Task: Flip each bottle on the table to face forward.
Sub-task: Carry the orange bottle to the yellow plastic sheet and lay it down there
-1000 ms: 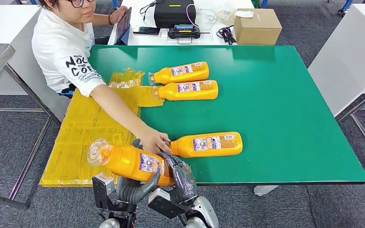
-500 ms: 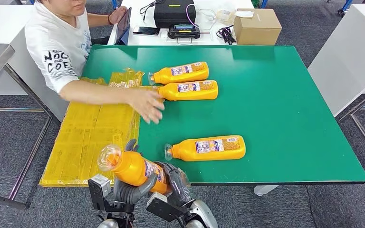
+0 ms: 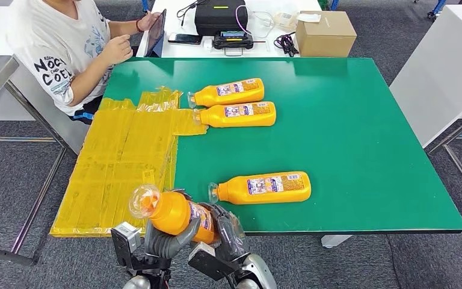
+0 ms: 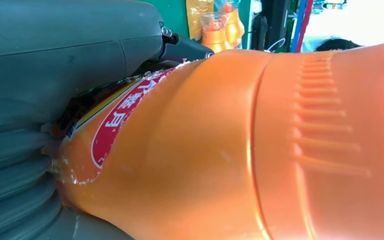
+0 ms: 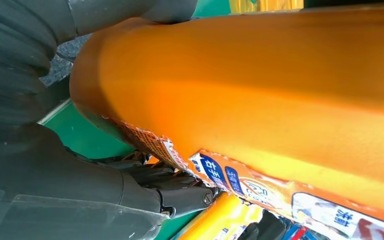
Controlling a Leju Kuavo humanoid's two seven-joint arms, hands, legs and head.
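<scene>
Both my hands grip one orange bottle [image 3: 174,214] in front of the table's near edge, its clear cap tilted up and to the left. My left hand [image 3: 163,239] cups it from below and my right hand [image 3: 227,227] clasps its base end. Up close, the same bottle [image 4: 260,145] shows its ribbed shoulder in the left wrist view, and its label edge shows on the bottle [image 5: 260,95] in the right wrist view. A second bottle [image 3: 261,187] lies label up on the green table [image 3: 349,132] near the front. Two more bottles [image 3: 228,92] [image 3: 239,114] lie side by side farther back.
Yellow plastic wrapping [image 3: 123,162] covers the table's left part. A person in a white shirt [image 3: 60,54] sits at the far left corner, hands at a tablet [image 3: 156,31]. A cardboard box [image 3: 325,33] and black devices [image 3: 219,17] stand on the white desk beyond.
The person's arm has drawn back from the near bottle to the tablet. The held bottle has tilted more upright and shifted slightly right. The near table bottle was nudged a little right.
</scene>
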